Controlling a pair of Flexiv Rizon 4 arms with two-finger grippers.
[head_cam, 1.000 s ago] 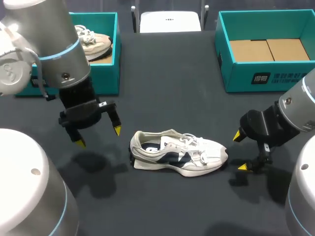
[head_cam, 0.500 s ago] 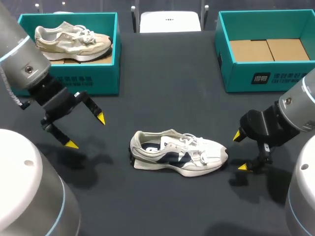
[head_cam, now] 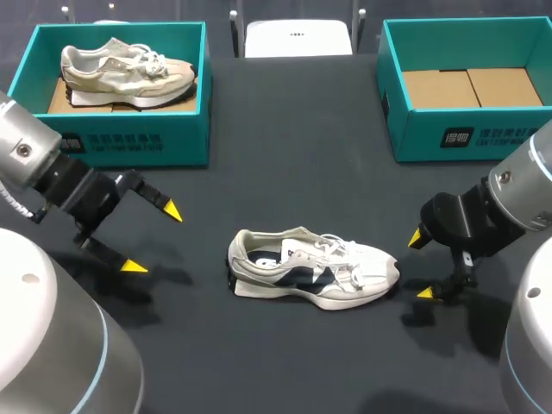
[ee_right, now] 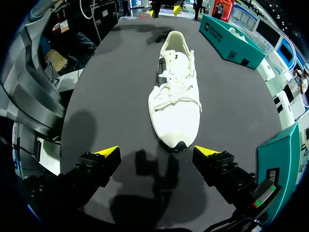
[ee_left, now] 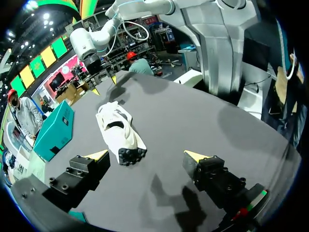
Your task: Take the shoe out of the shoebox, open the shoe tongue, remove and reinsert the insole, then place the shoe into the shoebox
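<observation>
Holding our left gripper point(head_cam: 153, 238) and right gripper point(head_cam: 420, 266) either side of the shoe point(head_cam: 312, 269), fingers spread, its inside unclear.

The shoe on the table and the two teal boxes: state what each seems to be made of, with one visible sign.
Shoe: probably textile or synthetic leather, matte white with dark panels; soft laces.
Left box and right box: likely cardboard, matte teal outside; bare brown board shows inside the right one.
</observation>
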